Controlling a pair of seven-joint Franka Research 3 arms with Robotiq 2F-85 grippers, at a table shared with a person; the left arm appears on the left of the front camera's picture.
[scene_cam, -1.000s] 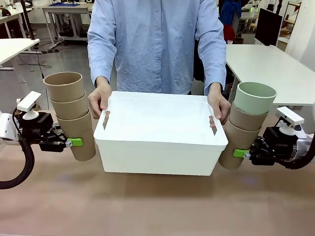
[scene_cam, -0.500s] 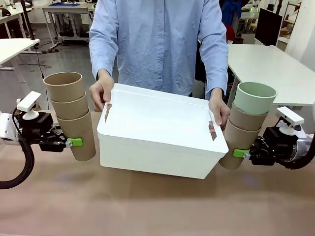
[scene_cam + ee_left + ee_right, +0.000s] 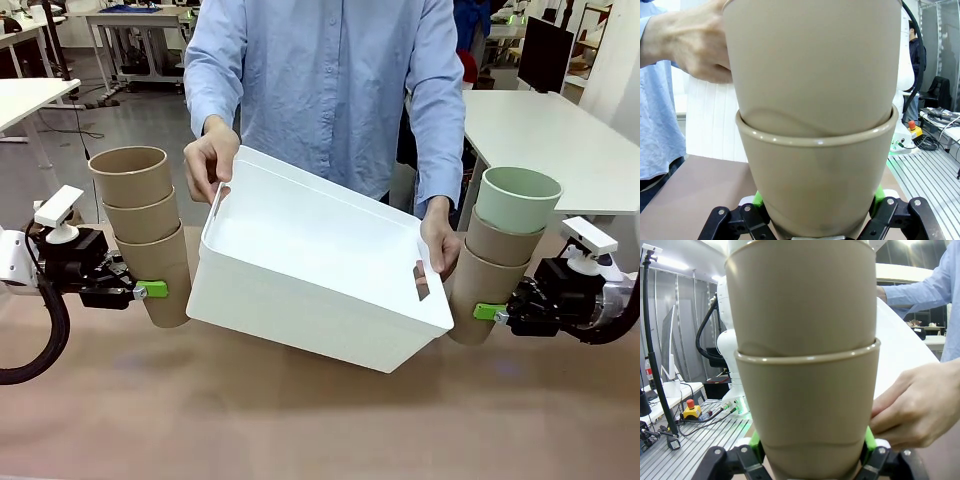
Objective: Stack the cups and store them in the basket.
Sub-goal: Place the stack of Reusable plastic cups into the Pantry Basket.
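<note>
1. Left end effector: clenched on the bottom cup of the tan stack, three cups nested, upright, just beside the basket.
2. Right end effector: grasping the lowest cup of the mixed stack, two tan cups with the mint cup on top, leaning slightly.
3. White basket: empty, tilted, held in the person's hands between the two stacks, over the table.
4. Status: the cups are nested into two piles. Still to do, by my estimate: combining the piles and placing them in the basket.
</note>
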